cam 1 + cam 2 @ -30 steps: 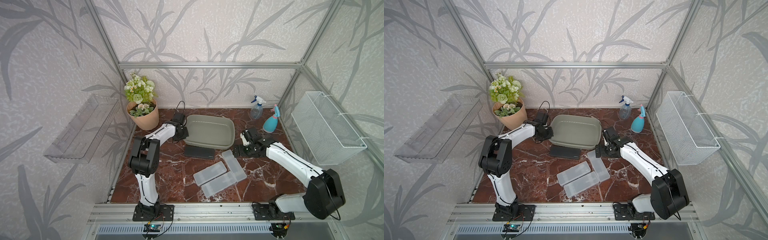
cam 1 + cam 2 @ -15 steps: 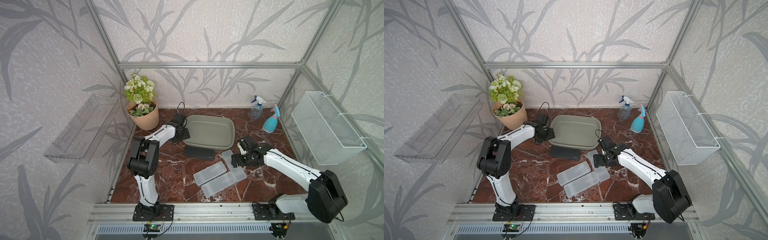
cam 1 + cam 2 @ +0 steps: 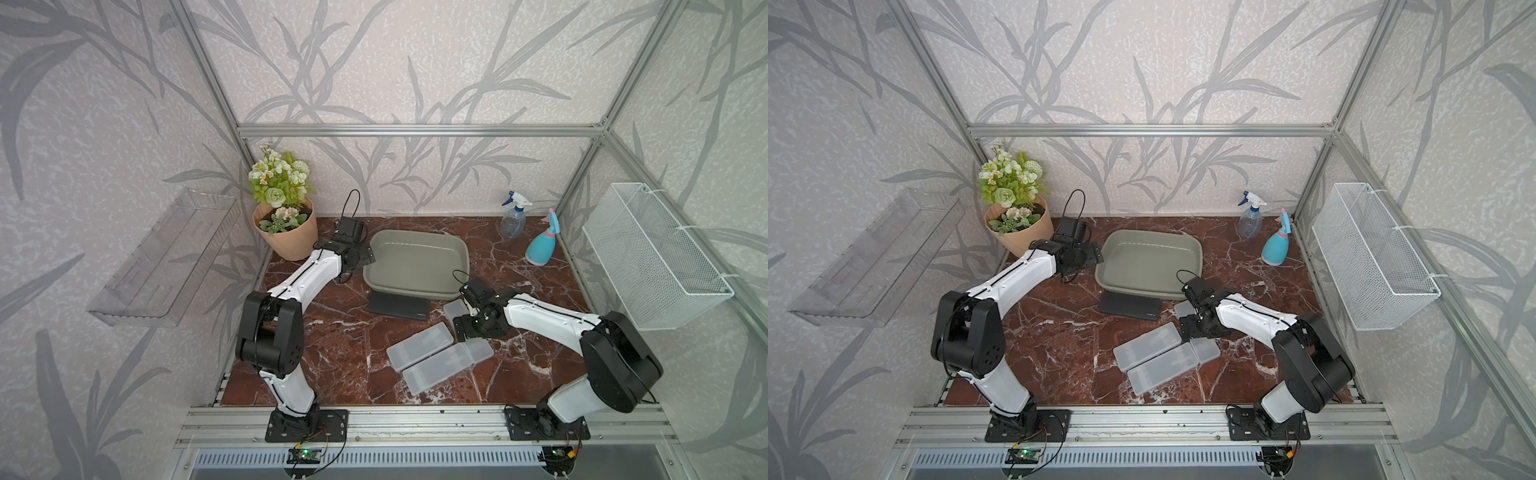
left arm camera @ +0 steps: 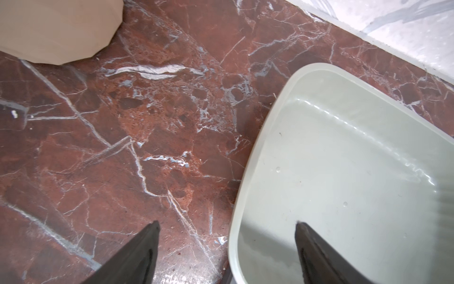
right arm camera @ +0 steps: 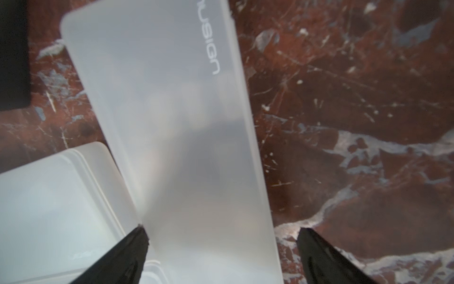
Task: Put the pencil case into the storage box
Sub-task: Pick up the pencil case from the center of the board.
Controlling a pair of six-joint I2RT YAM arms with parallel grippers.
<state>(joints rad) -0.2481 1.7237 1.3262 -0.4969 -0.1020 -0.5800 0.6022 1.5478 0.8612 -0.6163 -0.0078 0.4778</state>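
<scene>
My right gripper (image 5: 222,232) hangs wide open, empty, astride the frosted pencil case (image 5: 172,110); stiff, slick, light, I judge; best pinched across its narrow width.

Frosted plastic pencil case (image 5: 172,123) lies on glossy marble tabletop (image 5: 356,86).

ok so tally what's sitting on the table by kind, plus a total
frosted cases: 3
black case: 1
box: 1
spray bottles: 2
flower pot: 1
total: 8
</scene>
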